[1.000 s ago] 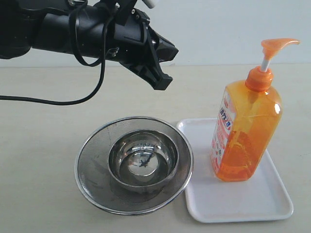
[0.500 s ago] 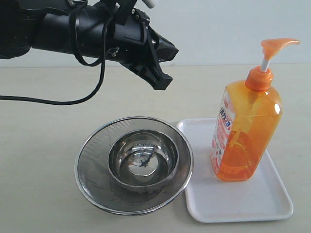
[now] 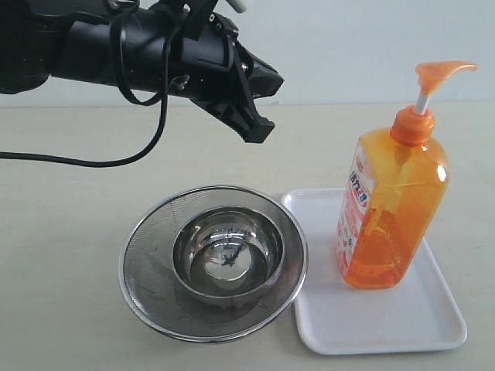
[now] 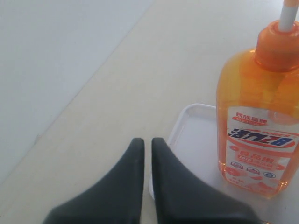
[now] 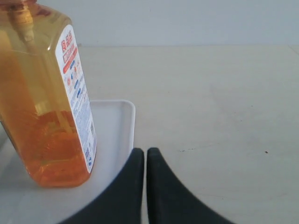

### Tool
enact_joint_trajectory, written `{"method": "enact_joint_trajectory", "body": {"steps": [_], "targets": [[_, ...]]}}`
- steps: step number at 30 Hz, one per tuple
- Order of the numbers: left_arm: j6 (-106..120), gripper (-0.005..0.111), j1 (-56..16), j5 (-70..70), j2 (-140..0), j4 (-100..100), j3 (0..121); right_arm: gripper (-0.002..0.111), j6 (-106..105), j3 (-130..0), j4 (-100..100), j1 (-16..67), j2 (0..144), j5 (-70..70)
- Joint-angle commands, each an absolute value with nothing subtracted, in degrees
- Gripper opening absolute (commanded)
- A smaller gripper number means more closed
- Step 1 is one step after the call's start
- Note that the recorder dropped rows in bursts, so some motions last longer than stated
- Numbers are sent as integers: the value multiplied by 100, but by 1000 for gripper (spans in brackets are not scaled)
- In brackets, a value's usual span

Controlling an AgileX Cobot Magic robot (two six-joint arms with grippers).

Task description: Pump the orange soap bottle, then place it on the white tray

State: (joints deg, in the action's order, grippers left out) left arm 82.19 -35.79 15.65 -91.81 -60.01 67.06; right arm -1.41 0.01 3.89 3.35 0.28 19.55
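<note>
The orange soap bottle (image 3: 390,207) stands upright on the white tray (image 3: 371,309) at the right, its pump head raised on the white stem. It shows in the left wrist view as the orange soap bottle (image 4: 259,126) on the white tray (image 4: 196,130), and in the right wrist view as the orange soap bottle (image 5: 44,98) on the white tray (image 5: 114,126). My left gripper (image 3: 259,104) hangs above the table, left of the bottle and apart from it, its jaws shut and empty (image 4: 147,143). My right gripper (image 5: 140,153) is shut and empty beside the tray's edge; the exterior view does not show it.
A round steel strainer bowl (image 3: 147,255) with a smaller steel bowl (image 3: 228,251) inside sits left of the tray, touching its rim. A black cable (image 3: 85,161) trails over the table at the left. Pale tabletop runs back to a wall.
</note>
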Motion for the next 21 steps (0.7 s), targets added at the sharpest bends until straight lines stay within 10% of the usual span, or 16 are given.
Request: {"method": "enact_joint_trajectory", "body": {"steps": [1, 21], "targets": [[8173, 5, -3561, 1534, -9134, -6015, 6726, 0, -178, 0, 408, 304, 0, 1948], [8181, 5, -3561, 1267, -9134, -6015, 6726, 0, -129, 0, 408, 304, 0, 1948]]}}
